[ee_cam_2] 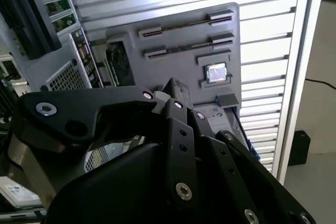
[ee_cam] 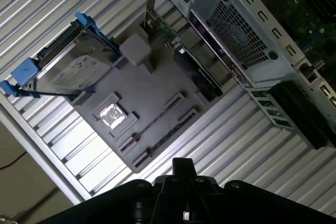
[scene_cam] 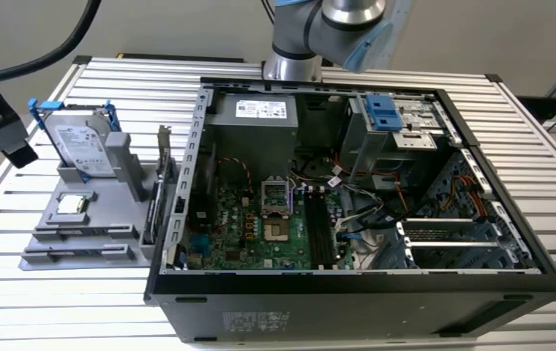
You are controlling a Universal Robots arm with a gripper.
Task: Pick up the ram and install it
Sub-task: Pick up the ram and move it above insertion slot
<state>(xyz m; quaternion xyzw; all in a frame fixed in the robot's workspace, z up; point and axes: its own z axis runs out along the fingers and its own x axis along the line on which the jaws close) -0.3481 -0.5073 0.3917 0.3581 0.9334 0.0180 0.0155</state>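
The arm (scene_cam: 329, 22) is built of round, silver-grey joint housings, smooth and metallic, with a pale blue cap (scene_cam: 371, 45) on one of them. A thick black cable (scene_cam: 58, 47) curves through the upper part of the exterior view's left.

In the second wrist view the tool (ee_cam_2: 171, 91) is matte black, made of flat, angular plates layered side by side. Small round screws (ee_cam_2: 46, 109), some silver and some black, dot the plates, and a band of brushed grey metal (ee_cam_2: 18, 156) shows at its base. In the first wrist view the tool (ee_cam: 182, 167) is a dark shape that narrows to a small squared tip.
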